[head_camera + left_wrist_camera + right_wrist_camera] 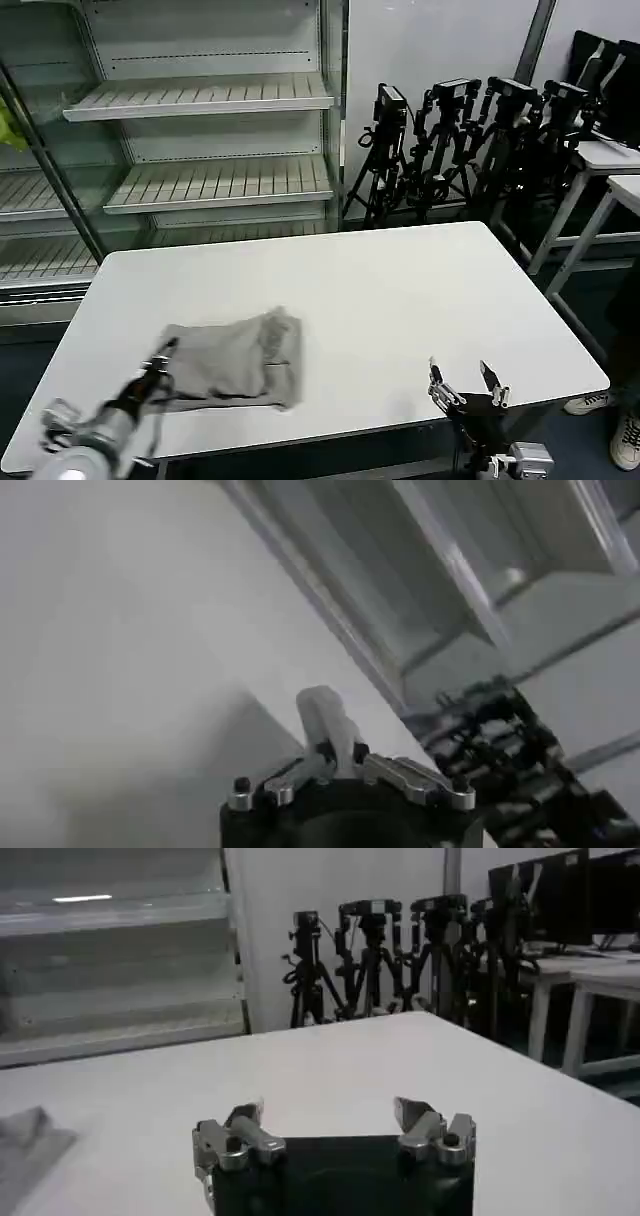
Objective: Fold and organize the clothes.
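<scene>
**Risk of the fold being dragged apart at the near left edge**

T-shirt (pixel 235 362) is seen lying as a loosely folded grey bundle on the near left part of the white table (pixel 400 300), close to the front edge. The left hand (pixel 158 368) is placed at the bundle's left edge, and in the left wrist view a tuft of pale fabric (pixel 328 720) is seen pinched between its narrowed fingers, so the hand is judged to be closed on the T-shirt. The right hand (pixel 465 385) is held wide and empty at the near right edge of the table, well apart from the garment.

The main hazard is judged to lie in the small pinch. If the cloth is lifted or pulled by that tuft alone, the stacked layers could be slid over one another and the fold undone, since the far side is not being held down. Because the bundle sits near the front edge, a pull toward the robot could carry part of it off the table. A thin grip on soft cotton could also slip, leaving the bundle crumpled. The chest print cannot be made out.
</scene>
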Motion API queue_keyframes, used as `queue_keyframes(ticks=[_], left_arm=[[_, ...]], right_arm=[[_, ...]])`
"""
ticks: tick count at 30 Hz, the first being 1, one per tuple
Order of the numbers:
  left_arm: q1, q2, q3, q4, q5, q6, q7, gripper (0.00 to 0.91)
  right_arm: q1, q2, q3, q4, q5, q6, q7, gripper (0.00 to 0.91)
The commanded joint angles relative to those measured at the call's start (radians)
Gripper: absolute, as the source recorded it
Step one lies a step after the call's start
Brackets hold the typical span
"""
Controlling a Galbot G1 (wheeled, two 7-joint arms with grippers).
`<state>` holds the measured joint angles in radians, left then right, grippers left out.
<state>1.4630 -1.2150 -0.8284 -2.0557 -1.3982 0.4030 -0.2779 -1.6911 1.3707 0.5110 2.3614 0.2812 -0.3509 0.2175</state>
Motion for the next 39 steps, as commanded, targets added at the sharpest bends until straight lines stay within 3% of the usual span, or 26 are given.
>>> queue_keyframes(ticks=[1,5,9,10,12,13,14,16,19,26,38,39], left_arm=[[0.009,0.372,-0.424,0.003,-0.073,0.122,0.018,0.03],[0.016,0.357,-0.28,-0.151,0.14,0.107,0.027,0.03],[-0.009,0.262,0.143,-0.197,0.528,0.027,0.04,0.04],[-0.057,0.22,0.293,-0.152,0.684,0.0,0.046,0.04],[-0.105,0.157,0.431,-0.115,0.824,-0.021,0.045,0.04],[-0.128,0.087,0.544,-0.103,0.901,-0.019,0.037,0.04],[-0.158,0.071,0.586,-0.088,0.921,-0.018,0.034,0.03],[-0.239,-0.031,0.699,-0.018,1.006,-0.012,0.023,0.04],[-0.314,-0.137,0.779,0.043,1.037,0.004,0.006,0.03],[-0.426,-0.269,0.875,0.182,1.02,0.016,-0.029,0.04],[-0.53,-0.372,0.903,0.358,1.055,-0.006,-0.05,0.04],[-0.538,-0.376,0.902,0.371,1.056,-0.006,-0.049,0.111]], right_arm=[[0.077,-0.003,-0.052,-0.054,0.002,-0.001,0.001,0.907],[0.053,-0.008,-0.052,-0.037,-0.003,0.013,-0.003,0.907],[0.008,-0.004,-0.05,0.004,-0.023,0.03,-0.005,0.907],[0.014,-0.003,-0.051,0.004,-0.025,0.027,-0.003,0.907],[0.011,0.001,-0.056,0.016,-0.044,0.027,-0.004,0.907],[-0.006,0.004,-0.056,0.032,-0.051,0.03,-0.005,0.907],[-0.009,0.006,-0.055,0.036,-0.052,0.031,-0.005,0.907],[-0.003,0.008,-0.053,0.034,-0.065,0.029,-0.005,0.907],[-0.017,0.01,-0.045,0.044,-0.069,0.034,-0.005,0.907],[-0.008,0.015,-0.041,0.027,-0.069,0.036,-0.007,0.907],[0.02,0.013,-0.058,0.012,-0.066,0.028,-0.007,0.907],[0.023,0.012,-0.058,0.011,-0.066,0.027,-0.007,0.907]])
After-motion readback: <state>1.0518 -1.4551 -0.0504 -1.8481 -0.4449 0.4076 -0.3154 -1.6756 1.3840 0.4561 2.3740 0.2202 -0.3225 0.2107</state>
